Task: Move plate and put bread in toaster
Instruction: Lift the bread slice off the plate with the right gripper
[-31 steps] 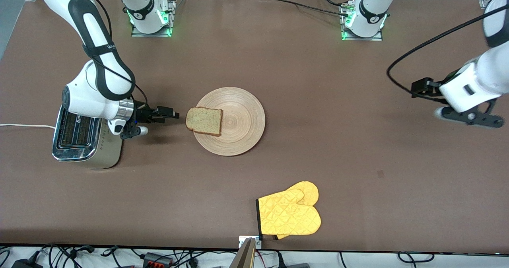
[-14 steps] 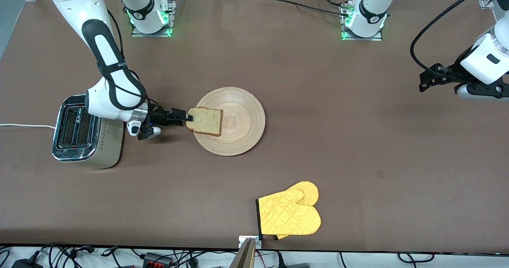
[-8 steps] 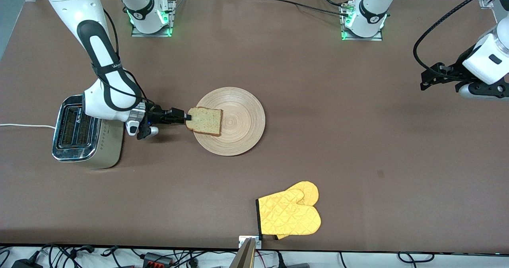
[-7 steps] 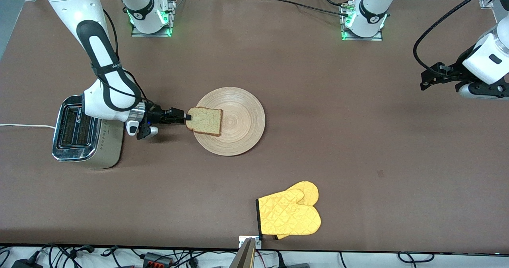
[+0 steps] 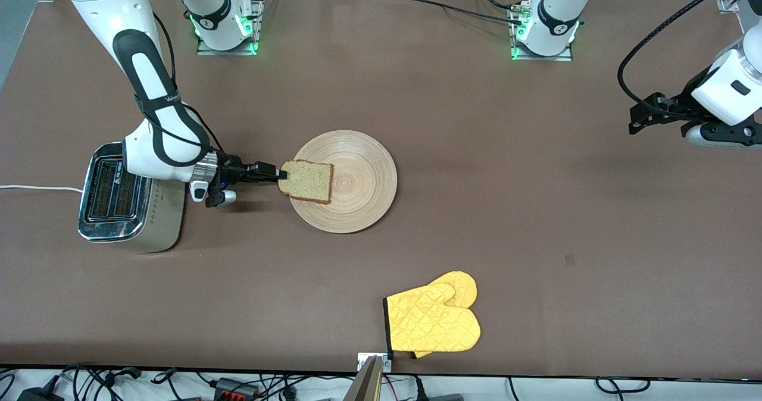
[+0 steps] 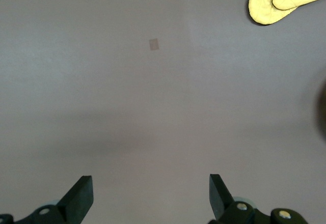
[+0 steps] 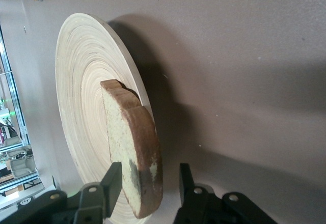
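The wooden plate point(image 5: 357, 181) lies mid-table, and it also shows in the right wrist view point(image 7: 76, 81). The bread point(image 5: 306, 181) rests on the plate's edge toward the toaster, overhanging the rim, and shows in the right wrist view point(image 7: 132, 147). The silver toaster point(image 5: 125, 201) stands at the right arm's end, slots empty. My right gripper point(image 5: 280, 175) is open, its jaws straddling the bread's overhanging edge point(image 7: 150, 183): one finger touches the top face, the other stands apart under the crust. My left gripper point(image 5: 637, 115) is open and empty over bare table point(image 6: 150, 196) and waits.
A yellow oven mitt point(image 5: 433, 320) lies near the table's front edge, nearer the camera than the plate, and shows in the left wrist view point(image 6: 285, 0). The toaster's white cord point(image 5: 36, 188) runs off the table's end.
My right gripper moved from beside the toaster to the bread's edge and has held there. My left gripper rose and shifted toward the bases, then stayed still.
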Controlling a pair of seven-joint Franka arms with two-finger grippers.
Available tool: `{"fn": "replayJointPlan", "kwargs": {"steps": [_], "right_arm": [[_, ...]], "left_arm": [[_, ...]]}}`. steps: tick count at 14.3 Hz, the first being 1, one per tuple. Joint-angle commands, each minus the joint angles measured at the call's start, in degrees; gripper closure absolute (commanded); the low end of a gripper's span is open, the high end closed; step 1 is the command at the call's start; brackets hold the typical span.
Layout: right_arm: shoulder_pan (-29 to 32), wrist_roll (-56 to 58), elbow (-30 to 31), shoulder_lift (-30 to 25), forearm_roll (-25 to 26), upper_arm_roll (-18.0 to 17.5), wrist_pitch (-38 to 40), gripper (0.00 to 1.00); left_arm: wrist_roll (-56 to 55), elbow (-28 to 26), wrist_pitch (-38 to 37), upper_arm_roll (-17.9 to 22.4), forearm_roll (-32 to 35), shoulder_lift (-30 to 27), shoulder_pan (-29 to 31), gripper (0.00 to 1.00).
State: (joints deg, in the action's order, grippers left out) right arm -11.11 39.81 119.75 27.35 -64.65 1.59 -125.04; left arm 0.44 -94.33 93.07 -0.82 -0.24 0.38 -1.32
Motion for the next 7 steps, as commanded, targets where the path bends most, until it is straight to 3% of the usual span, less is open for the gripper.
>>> {"fn": "replayJointPlan", "kwargs": {"steps": [1,3,5,7], "right_arm": [[0.4,-0.7,0.5,-1.0,-1.1,0.0,0.9,0.51],[0.4,-1.2,0.5,-0.8,-1.1,0.0,0.9,0.56],[0.4,-2.6,0.5,-0.9,-1.1,0.0,0.9,0.68],[0.4,-2.8,0.5,-0.6,-1.0,-0.1,0.9,0.68]], "left_arm": [[-0.4,0.0,-1.0,-0.3,-0.7,-0.8,0.4,0.00],[-0.4,0.0,-1.0,-0.3,-0.7,-0.8,0.3,0.00],[-0.4,0.0,-1.0,-0.3,-0.7,-0.8,0.4,0.00],[-0.4,0.0,-1.0,-0.4,-0.7,-0.8,0.3,0.00]]}}
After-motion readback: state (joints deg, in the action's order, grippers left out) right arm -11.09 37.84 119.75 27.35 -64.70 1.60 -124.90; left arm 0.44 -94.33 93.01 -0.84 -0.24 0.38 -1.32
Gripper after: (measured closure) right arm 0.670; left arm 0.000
